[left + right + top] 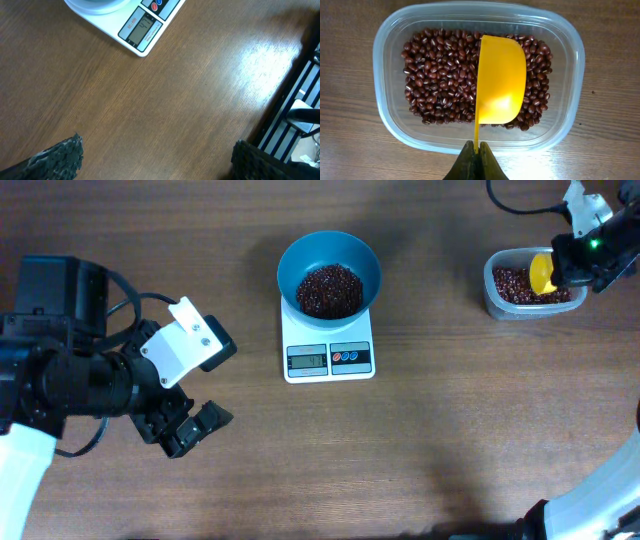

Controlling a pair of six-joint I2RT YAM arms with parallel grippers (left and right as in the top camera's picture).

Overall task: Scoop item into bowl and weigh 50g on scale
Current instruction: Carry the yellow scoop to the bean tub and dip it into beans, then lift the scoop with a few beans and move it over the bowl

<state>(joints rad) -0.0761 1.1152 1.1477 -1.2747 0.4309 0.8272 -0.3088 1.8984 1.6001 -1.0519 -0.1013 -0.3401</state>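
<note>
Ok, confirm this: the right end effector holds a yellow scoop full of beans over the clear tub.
Wrong on one point: the yellow scoop is empty, as the right wrist view shows. The right end effector does hold it by its handle over the clear tub of beans.

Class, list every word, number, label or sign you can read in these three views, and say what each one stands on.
No text can be read for certain.
Display of the scale: dark digits show, too blurred to read.
Small print beside the display: too small to read.
Red and blue buttons: no legible marks.
On the bowl, tub and yellow scoop: no text visible.
</note>
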